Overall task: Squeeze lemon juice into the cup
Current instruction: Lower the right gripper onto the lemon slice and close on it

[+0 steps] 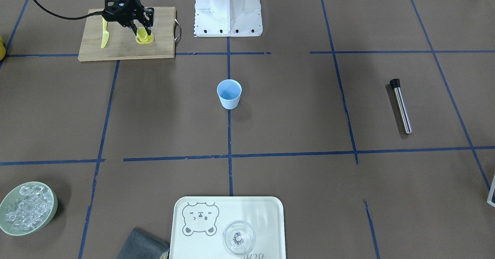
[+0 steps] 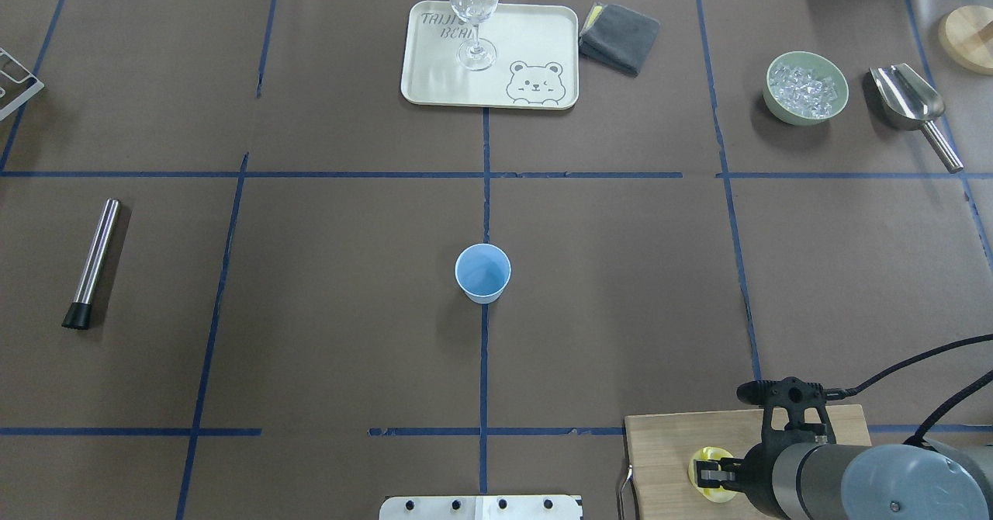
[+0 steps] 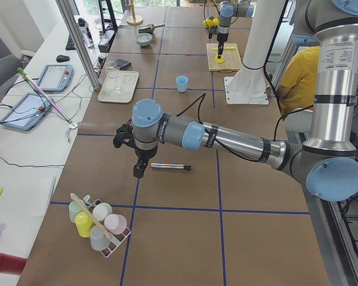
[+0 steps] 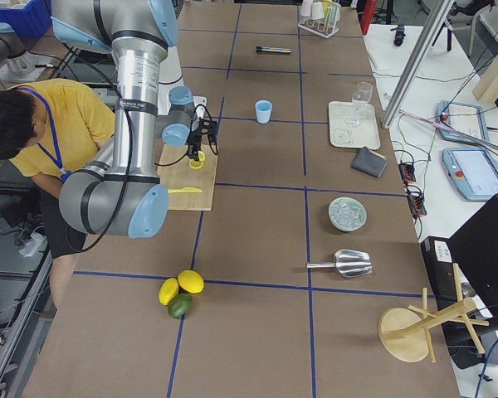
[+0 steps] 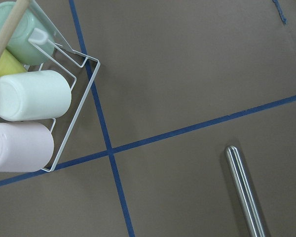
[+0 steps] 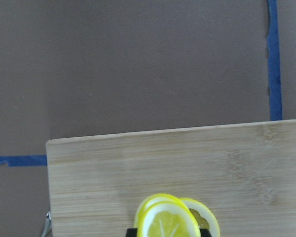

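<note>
On the board (image 1: pixel 116 46), right end effector (image 1: pixel 141 34) opens astride lemon (image 1: pixel 142 31); wrist view shows slices (image 6: pixel 207 220).

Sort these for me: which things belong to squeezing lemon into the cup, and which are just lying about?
Job: lemon, cup, right claw astride the lemon.
Lying about: knife, steel rod, ice bowl, glass, tray, cloth, scoop.

Overhead view looks forward and down from behind the robot. Front view faces it steeply from across the worktop (image 1: pixel 154 116). Both centre on the cup (image 1: pixel 229 93). Side views look along the worktop from either end. Left wrist view sits close above a wire rack (image 5: pixel 74 116), right wrist view close above a cutting board (image 6: pixel 138 158).
</note>
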Action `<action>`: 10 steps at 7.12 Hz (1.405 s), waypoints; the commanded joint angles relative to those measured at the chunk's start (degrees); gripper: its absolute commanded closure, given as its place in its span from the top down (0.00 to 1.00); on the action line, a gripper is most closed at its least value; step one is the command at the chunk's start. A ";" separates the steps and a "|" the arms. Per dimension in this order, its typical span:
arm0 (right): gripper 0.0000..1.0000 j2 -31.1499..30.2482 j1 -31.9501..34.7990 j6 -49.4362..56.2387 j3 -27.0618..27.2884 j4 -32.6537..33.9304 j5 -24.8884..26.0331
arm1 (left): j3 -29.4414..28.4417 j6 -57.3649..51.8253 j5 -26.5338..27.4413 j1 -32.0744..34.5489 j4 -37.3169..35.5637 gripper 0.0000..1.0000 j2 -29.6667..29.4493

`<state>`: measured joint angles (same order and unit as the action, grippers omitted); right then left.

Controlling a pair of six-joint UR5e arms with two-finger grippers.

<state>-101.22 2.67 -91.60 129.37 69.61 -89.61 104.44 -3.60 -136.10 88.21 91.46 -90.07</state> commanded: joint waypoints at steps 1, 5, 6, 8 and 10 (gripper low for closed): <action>0.49 -1.87 0.05 0.02 1.93 0.00 -0.04 | 1.02 0.00 -0.04 0.03 -0.05 1.00 0.86; 0.49 -2.76 0.66 -0.07 4.14 0.00 -0.30 | 1.29 0.00 -0.04 0.03 -0.05 1.00 1.21; 0.50 -2.85 0.93 0.02 4.23 0.00 -0.48 | 1.29 0.00 -0.04 0.03 -0.05 1.00 1.21; 0.50 -2.85 1.19 0.02 4.23 0.00 -0.48 | 1.20 0.00 -0.04 0.03 -0.05 1.00 1.21; 0.51 -2.23 3.11 0.02 5.01 -0.09 -0.57 | 1.20 0.00 -0.04 0.03 -0.05 1.00 1.30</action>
<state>-103.77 4.61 -91.58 133.90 69.59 -90.14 105.65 -3.60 -136.14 88.24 91.41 -88.83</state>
